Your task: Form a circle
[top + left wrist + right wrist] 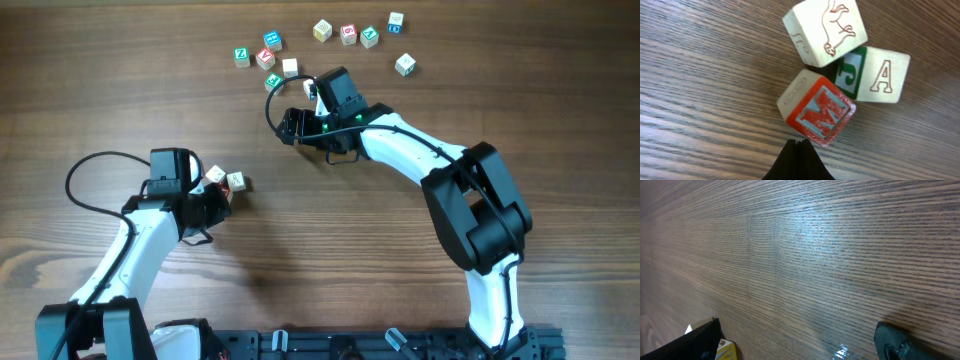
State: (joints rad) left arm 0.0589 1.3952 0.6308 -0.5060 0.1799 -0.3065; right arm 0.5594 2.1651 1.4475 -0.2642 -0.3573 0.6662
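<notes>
Progress: partial | cluster [840, 75] of three touching cubes, red-faced cube [817, 112] included, lay just beside left gripper [797, 157] | left jaws closed, holding nothing | right gripper [292, 122] wide, empty, near loose blocks [290, 68] | circle judged unfinished, more blocks left

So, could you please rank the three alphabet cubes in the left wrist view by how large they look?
1. The red M cube and the animal-picture cube: about alike, and the latter is cropped at the top edge.
2. The A cube: looks smallest, partly hidden by its neighbours.
</notes>
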